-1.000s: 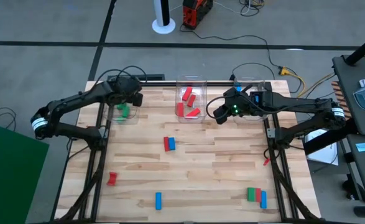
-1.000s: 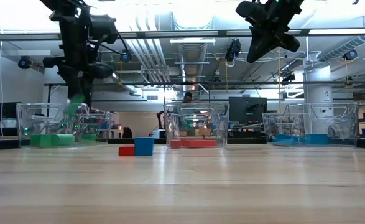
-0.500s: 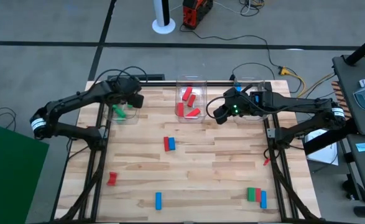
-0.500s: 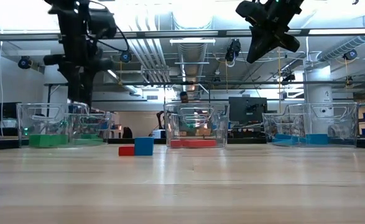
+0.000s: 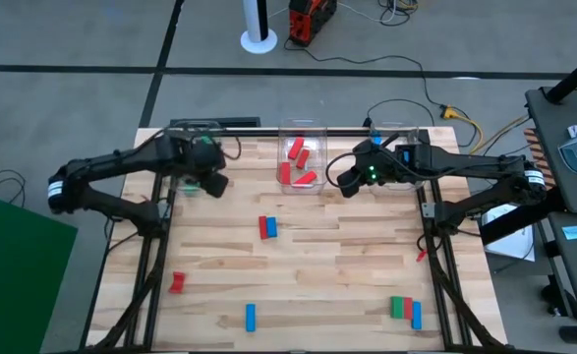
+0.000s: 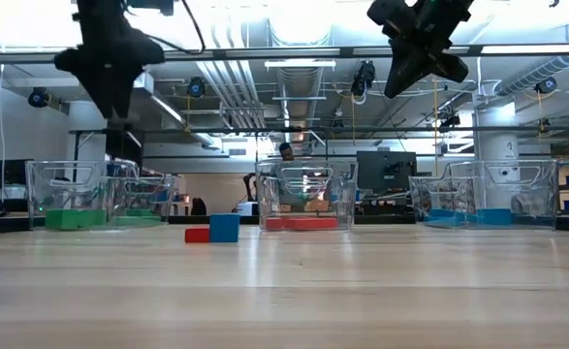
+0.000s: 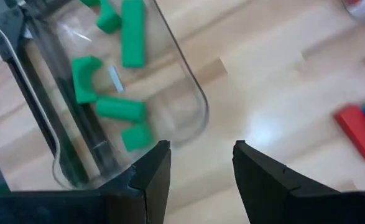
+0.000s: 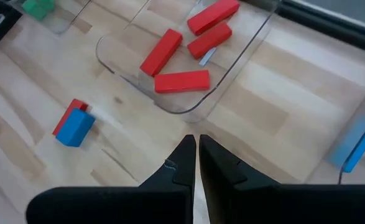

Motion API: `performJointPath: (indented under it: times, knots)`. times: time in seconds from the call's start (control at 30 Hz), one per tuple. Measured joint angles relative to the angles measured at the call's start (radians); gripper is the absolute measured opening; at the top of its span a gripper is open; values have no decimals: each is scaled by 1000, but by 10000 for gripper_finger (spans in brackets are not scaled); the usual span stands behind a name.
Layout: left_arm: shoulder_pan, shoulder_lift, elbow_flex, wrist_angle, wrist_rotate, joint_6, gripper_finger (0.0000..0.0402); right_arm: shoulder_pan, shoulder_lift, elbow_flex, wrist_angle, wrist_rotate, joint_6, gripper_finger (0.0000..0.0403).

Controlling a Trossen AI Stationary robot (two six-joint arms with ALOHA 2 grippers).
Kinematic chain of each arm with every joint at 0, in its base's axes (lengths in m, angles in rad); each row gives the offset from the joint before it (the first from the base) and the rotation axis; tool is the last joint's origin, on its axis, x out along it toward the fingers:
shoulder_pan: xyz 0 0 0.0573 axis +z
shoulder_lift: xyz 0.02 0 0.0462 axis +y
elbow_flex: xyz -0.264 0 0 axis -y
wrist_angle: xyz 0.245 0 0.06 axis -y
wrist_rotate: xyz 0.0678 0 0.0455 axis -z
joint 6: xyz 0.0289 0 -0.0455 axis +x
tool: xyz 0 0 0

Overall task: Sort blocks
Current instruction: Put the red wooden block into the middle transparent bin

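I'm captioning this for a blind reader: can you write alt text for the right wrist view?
The right gripper, fingers shut and empty, hovers over the wooden table beside a clear bin holding four red blocks. A red and blue block pair lies nearby.

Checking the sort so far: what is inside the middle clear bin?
The middle bin holds four red blocks, all visible through its clear walls in the right wrist view, with no other colour among them. The right gripper hangs beside it, fingers shut.
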Motion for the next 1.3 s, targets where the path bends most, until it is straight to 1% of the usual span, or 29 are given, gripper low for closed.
performJointPath:
  times: [0.1, 0.23, 0.4, 0.6, 0.67, 0.8, 0.97, 1.07, 1.17, 1.3]
  knots:
    - [-79, 0, 18, -43, 22, -56, 151, 0, 0, 0, 0, -23, 7, 12]
    - [-175, 0, 40, -73, 88, -113, 151, 0, 0, 0, 0, -66, 25, 12]
    - [-287, 0, 65, -95, 166, -202, 151, 22, 0, 0, 1, -74, 42, 12]
    - [-413, 0, 76, -96, 260, -356, 151, 46, 0, 0, 1, -74, 68, 12]
    - [-460, 0, 70, -95, 305, -428, 151, 50, 0, 0, 1, -74, 69, 12]
    - [-576, 7, 54, -90, 362, -587, 151, 53, 0, 0, 1, -73, 70, 12]
    - [-720, 32, 47, -83, 377, -783, 151, 53, 0, 0, 1, -71, 79, 12]
    - [-789, 60, 47, -79, 377, -873, 151, 53, 0, 0, 1, -71, 78, 12]
    - [-842, 94, 47, -78, 376, -932, 151, 52, 0, 0, 1, -71, 78, 12]
    - [-883, 147, 43, -65, 376, -979, 151, 52, 0, 0, 1, -71, 78, 12]
